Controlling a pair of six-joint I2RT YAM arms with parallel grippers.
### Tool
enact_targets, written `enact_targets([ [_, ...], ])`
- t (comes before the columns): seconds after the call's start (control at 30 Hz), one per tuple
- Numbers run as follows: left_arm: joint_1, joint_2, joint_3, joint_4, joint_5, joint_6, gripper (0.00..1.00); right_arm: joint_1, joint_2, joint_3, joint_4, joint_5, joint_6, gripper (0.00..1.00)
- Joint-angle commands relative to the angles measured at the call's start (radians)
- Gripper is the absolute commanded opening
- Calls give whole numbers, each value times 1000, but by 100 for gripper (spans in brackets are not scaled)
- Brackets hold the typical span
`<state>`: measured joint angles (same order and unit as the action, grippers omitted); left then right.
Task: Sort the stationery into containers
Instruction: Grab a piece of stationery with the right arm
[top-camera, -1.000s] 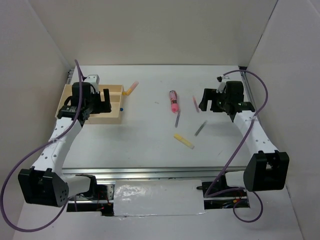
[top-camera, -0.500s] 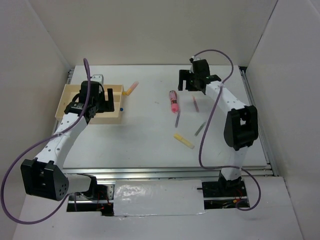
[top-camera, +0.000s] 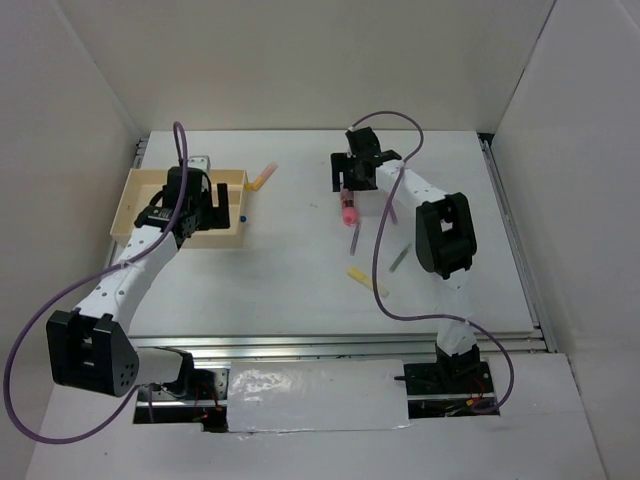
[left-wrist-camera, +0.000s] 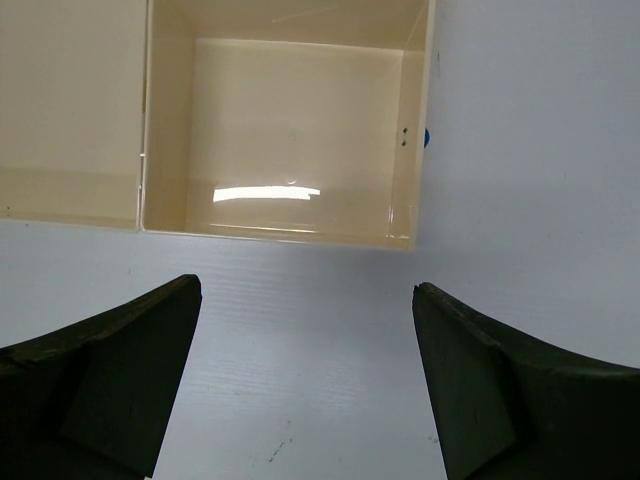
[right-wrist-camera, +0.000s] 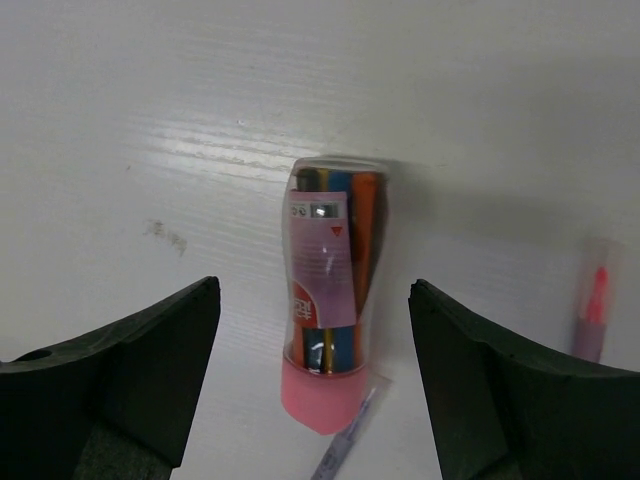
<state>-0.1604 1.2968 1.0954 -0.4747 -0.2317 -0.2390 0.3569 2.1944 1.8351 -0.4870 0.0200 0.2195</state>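
Observation:
The pale-tan plastic tray (top-camera: 135, 200) sits at the far left; one bare compartment (left-wrist-camera: 290, 130) shows in the left wrist view. My left gripper (top-camera: 200, 212) hovers at the tray's near right corner, open and empty (left-wrist-camera: 305, 300). My right gripper (top-camera: 352, 178) is open just above the fat pink-capped tube of coloured sticks, whose body lies between the spread fingers (right-wrist-camera: 335, 320) untouched. A thin grey pen (top-camera: 354, 238) lies by its pink cap (right-wrist-camera: 345, 455). A thin pink pen (right-wrist-camera: 592, 315) lies to its right. One yellow marker (top-camera: 262, 177) lies beside the tray, another (top-camera: 366, 281) at mid-table. A second grey pen (top-camera: 400, 257) lies nearby.
White walls enclose the table on three sides. A small blue dot (top-camera: 243, 217) sits at the tray's right edge. The right arm's purple cable (top-camera: 385, 250) loops over the pens at mid-table. A metal rail (top-camera: 330, 345) runs along the near edge.
My right arm has swung from the right side of the table leftward and now hangs over the pink-capped tube. My left gripper has shifted slightly over the tray's right end.

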Motion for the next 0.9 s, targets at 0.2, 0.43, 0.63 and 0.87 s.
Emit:
enact_targets([
  [0.2,13,-1,-22,65,43,15,99,7,56,35,-39,-6,-6,79],
  [0.43,44,4,-25,74,75,15,99,25,85,46,-62,-15,-25,75],
  [0.63,59,-4,-25,67,86,18,99,43,126,95,-91,-15,-48,72],
  [0.87,82,-59,-67,106,208,134,99,60,137,99,-94,-63,-109,51],
])
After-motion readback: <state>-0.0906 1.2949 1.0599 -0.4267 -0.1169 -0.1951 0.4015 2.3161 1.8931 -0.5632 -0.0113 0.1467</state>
